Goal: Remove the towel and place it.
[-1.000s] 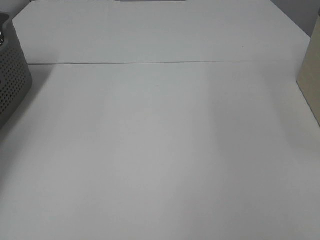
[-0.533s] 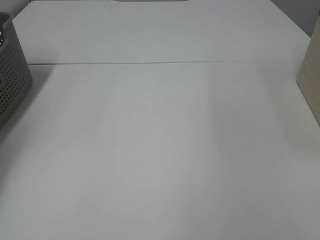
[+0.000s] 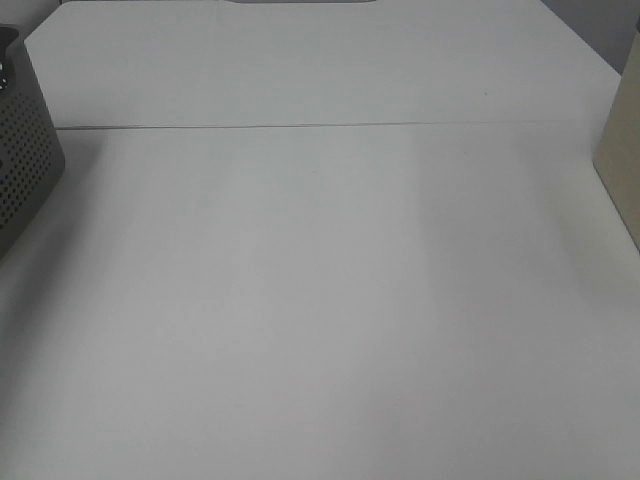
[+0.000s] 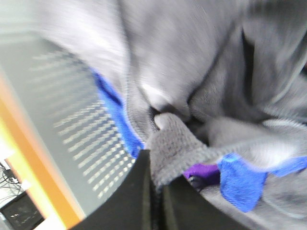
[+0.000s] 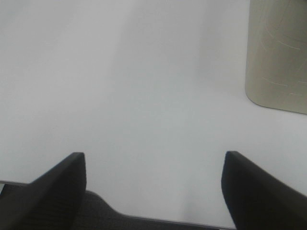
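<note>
Left fingers point(image 4: 136, 191) pinch a towel point(image 4: 192, 72) fold inside the perforated basket point(image 3: 20, 170) at the left edge of the worktop point(image 3: 320, 300). Right fingers point(image 5: 57, 182) spread, idle. Recommend a steady vertical lift, leaving the blue cloth point(image 4: 237, 184) behind.

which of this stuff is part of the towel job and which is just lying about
Part of the job:
- towel, pinched by the left gripper
- basket it seems to lie in
- table, the likely place to put it

Just lying about:
- blue cloth under the towel
- beige box
- right gripper, open above the table
</note>
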You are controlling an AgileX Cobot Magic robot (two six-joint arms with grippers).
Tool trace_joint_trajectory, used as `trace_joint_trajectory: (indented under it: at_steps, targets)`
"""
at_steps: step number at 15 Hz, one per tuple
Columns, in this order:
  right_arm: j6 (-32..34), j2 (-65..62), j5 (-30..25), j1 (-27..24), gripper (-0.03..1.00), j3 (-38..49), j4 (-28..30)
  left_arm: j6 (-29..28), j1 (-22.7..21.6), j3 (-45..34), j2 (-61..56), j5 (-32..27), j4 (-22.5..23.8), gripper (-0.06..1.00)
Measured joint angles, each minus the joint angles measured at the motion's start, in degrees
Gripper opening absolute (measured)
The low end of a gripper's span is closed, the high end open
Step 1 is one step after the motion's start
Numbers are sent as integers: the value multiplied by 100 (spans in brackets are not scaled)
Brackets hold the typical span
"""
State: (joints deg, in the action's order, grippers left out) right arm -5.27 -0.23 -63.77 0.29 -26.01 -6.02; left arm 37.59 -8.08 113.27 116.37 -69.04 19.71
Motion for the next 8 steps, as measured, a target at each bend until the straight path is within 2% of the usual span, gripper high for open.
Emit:
trace_joint_trajectory:
  at_steps: [3, 5, 8]
  targets:
    - [0, 0, 0, 0, 75, 0, 0, -653, 57, 6, -837, -23, -516, 0]
    - [0, 0, 0, 0, 75, 0, 0, -837, 57, 6, -1501, -40, -905, 0]
    - [0, 0, 0, 0, 75, 0, 0, -865, 57, 6, -2229, -63, -1169, 0]
